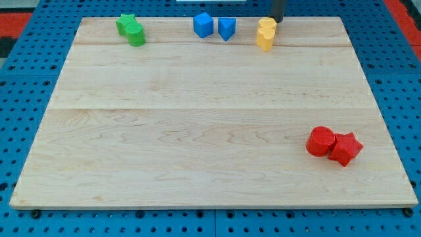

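My tip (277, 20) comes down at the view's top, just right of the upper yellow block (267, 26), touching it or nearly so. A second yellow block (264, 39) sits right below that one, against it. To their left stand a blue cube (203, 25) and a blue triangular block (227, 28), close together. Further left, a green star (125, 24) touches a green cylinder (135, 34). Far from the tip, at the lower right, a red cylinder (321, 141) presses against a red star (345, 149).
The blocks lie on a pale wooden board (197, 125), which rests on a blue pegboard (20, 99) with rows of holes. Red strips show at the view's top corners.
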